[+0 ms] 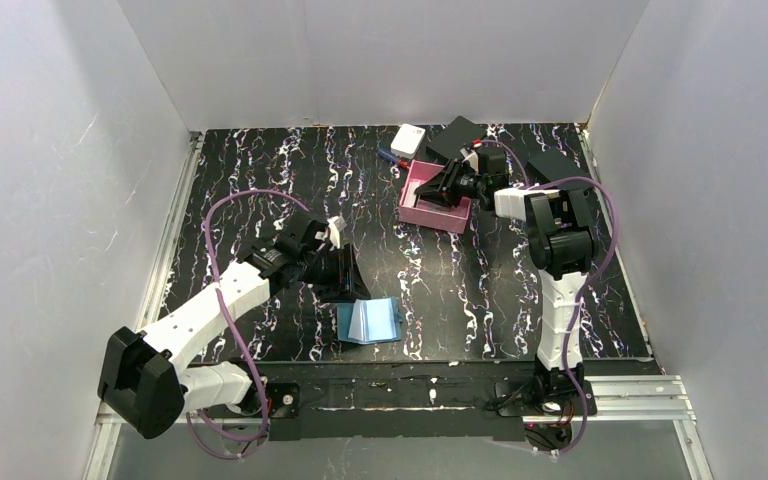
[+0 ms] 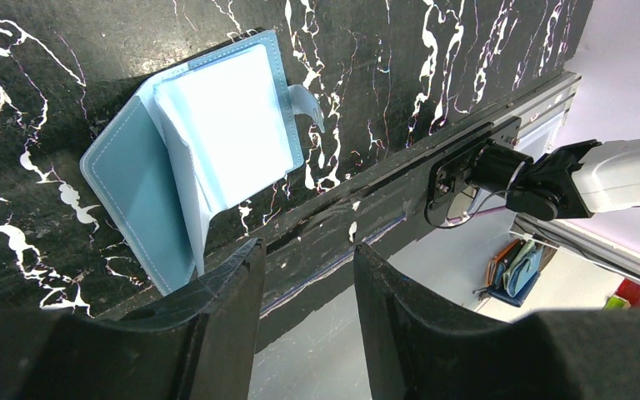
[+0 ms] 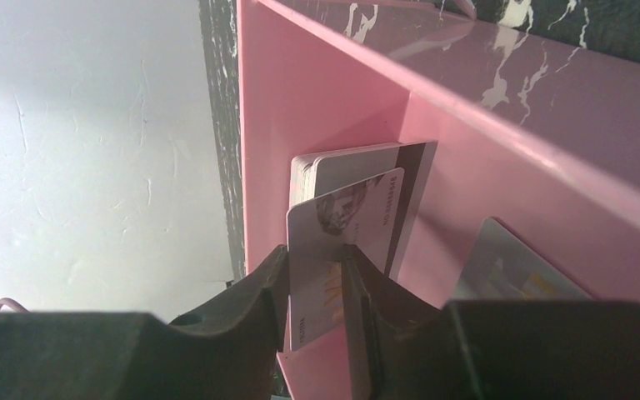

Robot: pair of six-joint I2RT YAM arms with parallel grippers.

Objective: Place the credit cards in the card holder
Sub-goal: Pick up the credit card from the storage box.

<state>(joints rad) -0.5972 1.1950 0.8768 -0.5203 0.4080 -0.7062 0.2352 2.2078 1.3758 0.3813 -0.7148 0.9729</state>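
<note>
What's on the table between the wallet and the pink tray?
Nothing. The top view shows only bare table between the wallet and the tray.

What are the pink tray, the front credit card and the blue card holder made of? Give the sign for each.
The pink tray: likely hard plastic, glossy; its wall mirrors the tabletop. The front credit card: thin stiff plastic, printed, slight sheen. The card holder: probably faux leather, matte, stitched edges.
</note>
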